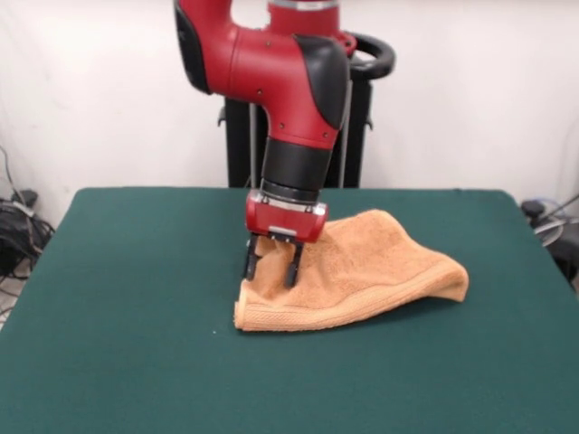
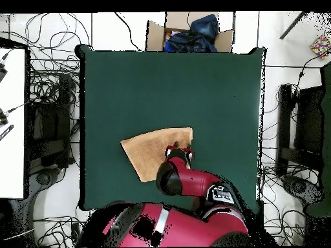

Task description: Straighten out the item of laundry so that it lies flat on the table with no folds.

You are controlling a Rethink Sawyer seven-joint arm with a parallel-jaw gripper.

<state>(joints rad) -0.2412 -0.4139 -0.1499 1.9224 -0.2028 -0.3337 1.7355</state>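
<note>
The orange-tan item of laundry (image 1: 380, 262) lies rumpled at the middle of the green table (image 1: 136, 271). It is doubled over, with a woven border band along its near edge and a raised hump toward the right. My gripper (image 1: 271, 267) stands over the cloth's left end, fingers (image 1: 251, 262) apart and pointing down, and cloth rises between them. From overhead the item of laundry (image 2: 150, 152) looks like a fan-shaped wedge on the table (image 2: 168, 84). The red arm (image 2: 187, 177) covers its lower right part and the gripper itself.
A cardboard box (image 2: 189, 35) holding dark cloth stands off the table's top edge in the overhead view. Cables (image 2: 45, 97) lie on the floor at the left. Green table surface surrounds the cloth on every side.
</note>
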